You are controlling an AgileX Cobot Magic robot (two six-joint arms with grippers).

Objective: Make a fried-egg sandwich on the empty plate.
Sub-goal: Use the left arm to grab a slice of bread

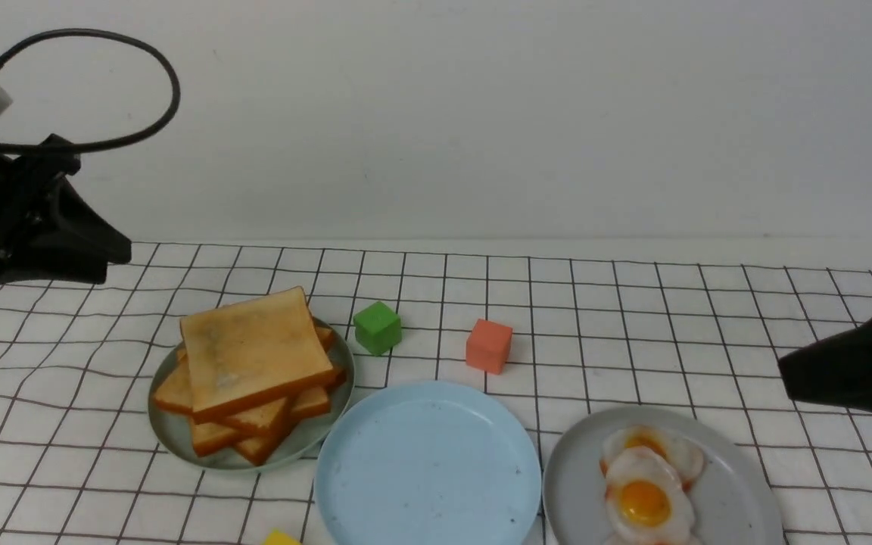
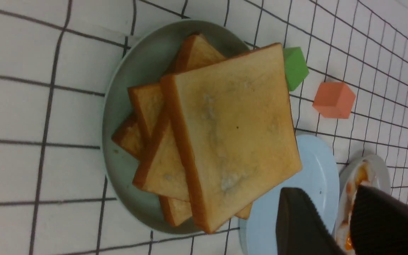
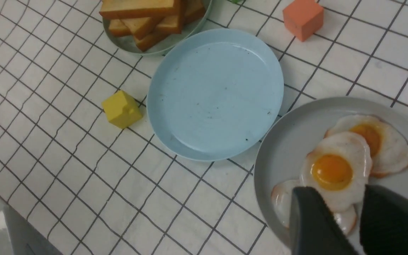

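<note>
This looks like a lab test setup: my counter (image 1: 633, 248) wears a black-gridded white cloth (image 1: 633, 318) against a bare white wall (image 1: 481, 113). A green cube (image 1: 377, 327) lies at 11 o'clock of the empty plate (image 1: 428, 469), an orange cube (image 1: 489, 345) at 1 o'clock.

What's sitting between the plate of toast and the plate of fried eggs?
The empty pale-blue plate, with nothing on it; the front view shows it plainly.

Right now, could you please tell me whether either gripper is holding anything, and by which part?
Nothing is held: the left gripper and the right gripper both stand open and empty.
</note>
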